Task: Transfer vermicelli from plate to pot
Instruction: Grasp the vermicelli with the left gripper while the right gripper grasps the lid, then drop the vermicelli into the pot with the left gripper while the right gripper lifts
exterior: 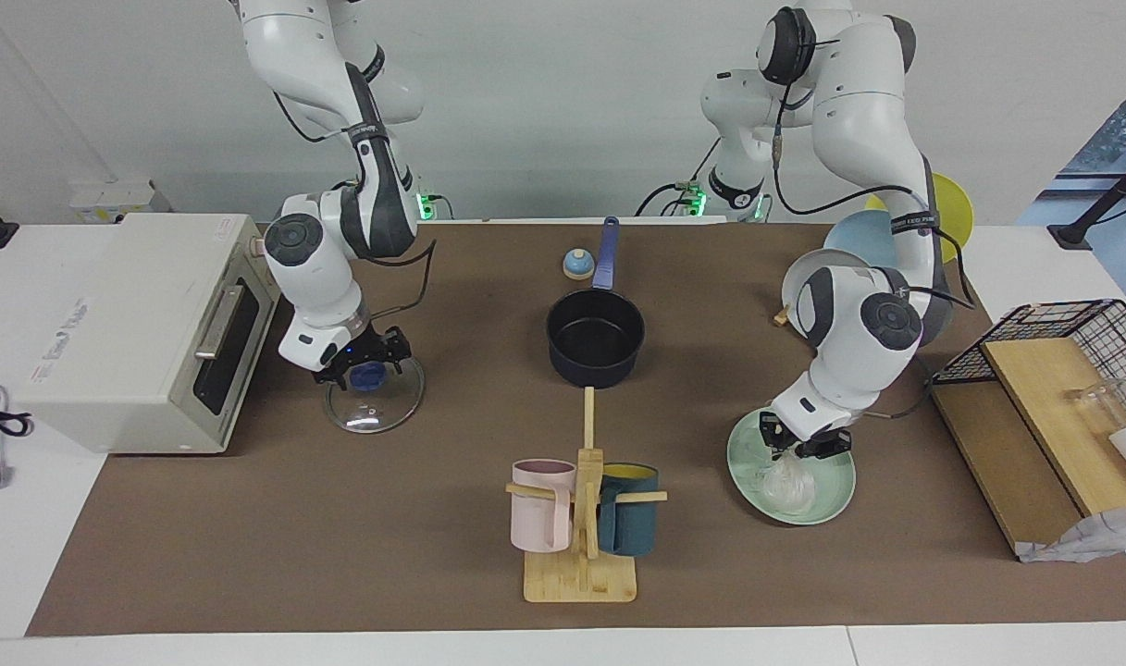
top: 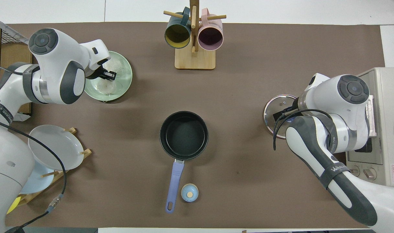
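Two grippers: left gripper point(exterior: 797, 451) pinched onto vermicelli point(exterior: 788, 481) at the plate's point(exterior: 826, 504) middle, right gripper point(exterior: 363, 368) wide astride lid knob point(exterior: 369, 375), pot point(exterior: 596, 344) mid-surface.

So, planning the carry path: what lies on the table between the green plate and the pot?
Nothing: in the overhead view only bare brown mat runs between the plate and the pot; the mug rack stands off that line.
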`<state>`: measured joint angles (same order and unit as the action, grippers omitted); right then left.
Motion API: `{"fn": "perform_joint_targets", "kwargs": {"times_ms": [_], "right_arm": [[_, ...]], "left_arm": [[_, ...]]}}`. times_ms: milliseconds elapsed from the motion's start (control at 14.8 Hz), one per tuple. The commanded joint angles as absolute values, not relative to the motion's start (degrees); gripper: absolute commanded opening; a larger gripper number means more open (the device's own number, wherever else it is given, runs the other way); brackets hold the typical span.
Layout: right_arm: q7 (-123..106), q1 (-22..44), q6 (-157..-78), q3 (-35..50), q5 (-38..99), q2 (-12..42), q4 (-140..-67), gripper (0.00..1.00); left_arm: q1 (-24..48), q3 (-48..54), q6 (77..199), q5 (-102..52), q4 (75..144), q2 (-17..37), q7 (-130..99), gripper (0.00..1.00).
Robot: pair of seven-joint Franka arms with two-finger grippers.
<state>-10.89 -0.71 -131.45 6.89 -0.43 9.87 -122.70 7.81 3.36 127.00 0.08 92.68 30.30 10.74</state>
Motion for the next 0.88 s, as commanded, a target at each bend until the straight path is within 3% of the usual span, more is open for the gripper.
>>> {"fn": "perform_joint_targets", "kwargs": {"times_ms": [0, 202, 405, 607, 810], "right_arm": [[-12.4, -1.6, -133.0, 7.4, -0.2, 9.7, -123.8, 1.0], [-12.5, -1.7, -133.0, 7.2, -0.2, 9.7, -123.7, 0.8], [-12.6, -1.7, -132.9, 7.2, -0.2, 9.8, -123.5, 0.6], [-12.5, -1.7, -132.5, 7.2, -0.2, 9.8, -123.2, 0.54], [-12.5, -1.6, -130.6, 7.2, -0.2, 10.3, -121.1, 0.52]], "left_arm": [[7.9, 3.1, 122.9, 0.8, 89.6, 30.3, 11.1, 0.0], [7.7, 2.9, 113.0, -2.0, 83.6, 28.7, 9.6, 0.0], [8.3, 3.6, 101.7, -3.9, 82.3, 23.0, 0.5, 0.0], [9.9, 5.1, 89.6, -9.4, 77.4, 18.0, -11.2, 0.0], [17.6, 6.3, 89.0, -9.5, 83.0, 11.0, -24.5, 0.0]]}}
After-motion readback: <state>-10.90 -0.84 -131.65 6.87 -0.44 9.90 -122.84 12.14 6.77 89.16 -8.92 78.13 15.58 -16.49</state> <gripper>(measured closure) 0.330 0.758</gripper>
